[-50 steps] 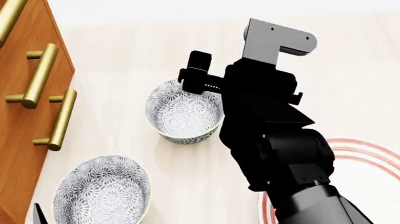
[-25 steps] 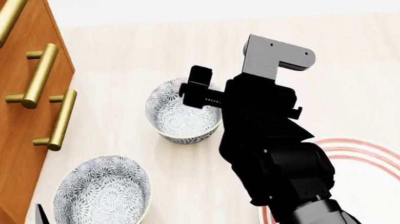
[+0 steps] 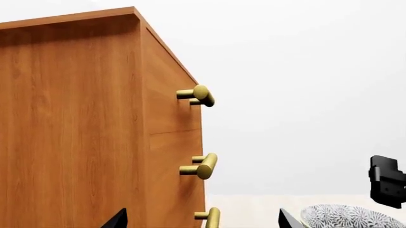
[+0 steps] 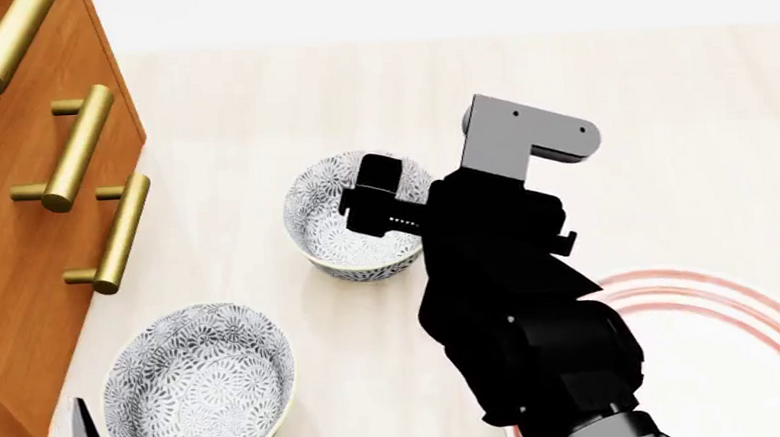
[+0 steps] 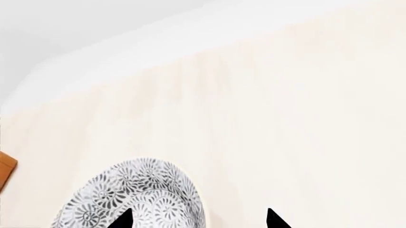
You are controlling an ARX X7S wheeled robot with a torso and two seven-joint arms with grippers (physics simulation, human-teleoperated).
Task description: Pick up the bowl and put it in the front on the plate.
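- My right claw (image 4: 379, 211) hung over the bowl (image 4: 342, 231), its black fingers at the bowl's rim on the side nearer the plate.
- In the right wrist view two fingertips stood apart with the bowl's patterned wall (image 5: 136, 199) at one of them; the claw looked open and held nothing, though I could not tell for sure whether a finger touched the rim.
- The bowl sat on the pale desk (image 4: 706, 142), near the wooden drawer cabinet (image 4: 34, 297).
- The plate (image 4: 758, 359) lay toward the desk's right front, partly hidden by my arm.
- A second patterned bowl (image 4: 199, 394) stood at the front, beside the cabinet.
- My left claw (image 3: 201, 222) showed only two dark tips, spread apart and empty.
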